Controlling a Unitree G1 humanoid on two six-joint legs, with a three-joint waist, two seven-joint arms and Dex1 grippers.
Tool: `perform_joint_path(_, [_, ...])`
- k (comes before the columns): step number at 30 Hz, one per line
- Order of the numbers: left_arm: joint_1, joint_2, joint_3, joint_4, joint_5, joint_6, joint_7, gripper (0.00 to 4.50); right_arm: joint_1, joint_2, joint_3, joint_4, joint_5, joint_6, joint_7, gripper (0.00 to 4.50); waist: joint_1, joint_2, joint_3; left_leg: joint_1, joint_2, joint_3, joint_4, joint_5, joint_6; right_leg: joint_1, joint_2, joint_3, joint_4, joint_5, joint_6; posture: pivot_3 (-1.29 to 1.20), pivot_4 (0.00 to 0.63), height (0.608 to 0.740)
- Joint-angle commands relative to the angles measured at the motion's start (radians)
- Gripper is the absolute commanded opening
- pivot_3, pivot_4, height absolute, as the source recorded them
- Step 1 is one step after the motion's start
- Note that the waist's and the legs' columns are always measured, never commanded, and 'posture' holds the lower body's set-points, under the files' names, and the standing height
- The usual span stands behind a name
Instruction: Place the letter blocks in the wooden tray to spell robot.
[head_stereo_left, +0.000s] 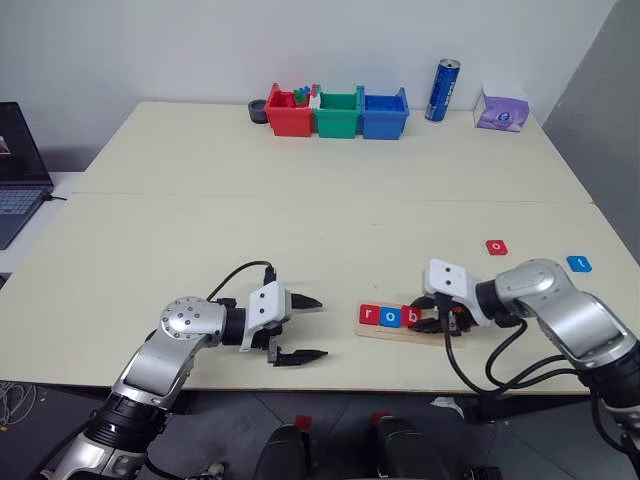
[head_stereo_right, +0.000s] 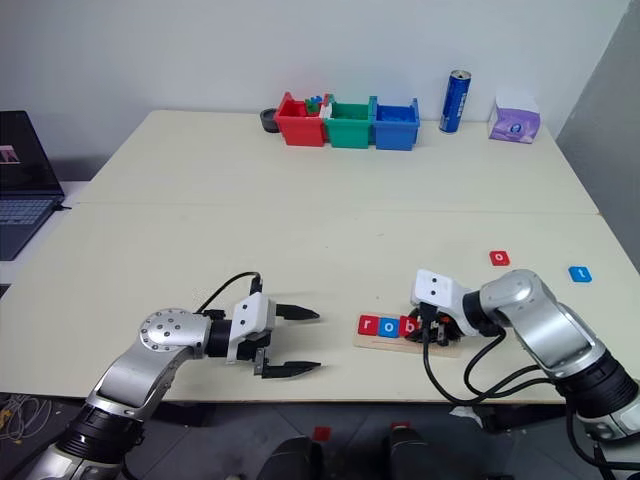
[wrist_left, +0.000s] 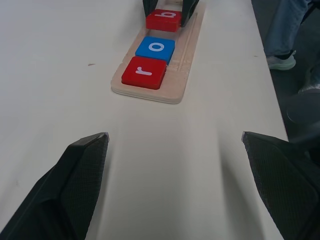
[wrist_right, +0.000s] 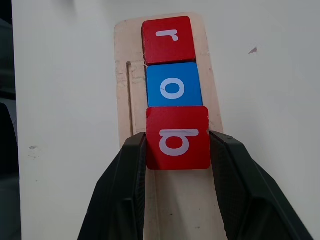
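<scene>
Right wrist view: right claw (wrist_right: 177, 145) clamped on red b block (wrist_right: 178, 138); left claw (head_stereo_left: 298, 328) released.

Wooden tray (head_stereo_left: 400, 331): thin pale board w/ a narrow lengthwise groove, flat near the counter's front edge. On it, in a row, touching: red "r" block (wrist_right: 168, 39) at one end, blue "o" block (wrist_right: 173, 84) next, then red "b" block (wrist_right: 177, 138), pinched on both sides by right tool (wrist_right: 177, 150). Off-tray, flat on counter: red "o" block (head_stereo_left: 497, 247) and blue block (head_stereo_left: 578, 264), apart.
</scene>
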Motion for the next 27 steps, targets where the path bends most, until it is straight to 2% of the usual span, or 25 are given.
perform_joint_path(1, [0.001, 0.006, 0.012, -0.022, 0.0, -0.024, 0.004, 4.5, -0.02, -0.006, -0.002, -0.009, -0.011, -0.01, 0.005, 1.46, 0.0, 0.0, 0.0, 0.0, 0.0, 0.0, 0.0, 0.0, 0.0, 0.0, 0.0, 0.0, 0.0, 0.0, 0.0, 0.0, 0.15, 0.74])
perform_joint_path(14, [-0.004, 0.001, 0.003, -0.017, 0.006, -0.028, 0.008, 4.5, -0.013, -0.005, 0.014, -0.013, -0.039, -0.017, 0.003, 1.46, 0.0, 0.0, 0.0, 0.0, 0.0, 0.0, 0.0, 0.0, 0.0, 0.0, 0.0, 0.0, 0.0, 0.0, 0.0, 0.0, 0.15, 0.74])
perform_joint_path(15, [-0.004, 0.0, 0.003, -0.017, 0.006, -0.026, 0.008, 4.5, -0.014, -0.005, 0.015, -0.011, -0.041, -0.017, 0.002, 2.2, 0.0, 0.0, 0.0, 0.0, 0.0, 0.0, 0.0, 0.0, 0.0, 0.0, 0.0, 0.0, 0.0, 0.0, 0.0, 0.0, 0.15, 0.74])
perform_joint_path(21, [-0.004, 0.001, 0.002, -0.026, 0.003, -0.017, 0.009, 4.5, -0.018, -0.006, 0.0, -0.018, -0.034, -0.008, 0.005, 4.29, 0.0, 0.0, 0.0, 0.0, 0.0, 0.0, 0.0, 0.0, 0.0, 0.0, 0.0, 0.0, 0.0, 0.0, 0.0, 0.0, 0.15, 0.74])
perform_joint_path(22, [-0.005, 0.001, 0.002, -0.027, 0.004, -0.016, 0.009, 4.5, -0.021, -0.006, -0.01, -0.024, -0.027, -0.001, 0.003, 4.47, 0.0, 0.0, 0.0, 0.0, 0.0, 0.0, 0.0, 0.0, 0.0, 0.0, 0.0, 0.0, 0.0, 0.0, 0.0, 0.0, 0.15, 0.74])
perform_joint_path(27, [-0.002, 0.001, 0.002, -0.033, 0.005, -0.013, 0.013, 4.5, 0.005, 0.001, -0.106, -0.129, 0.059, 0.083, -0.022, 4.47, 0.0, 0.0, 0.0, 0.0, 0.0, 0.0, 0.0, 0.0, 0.0, 0.0, 0.0, 0.0, 0.0, 0.0, 0.0, 0.0, 0.15, 0.74])
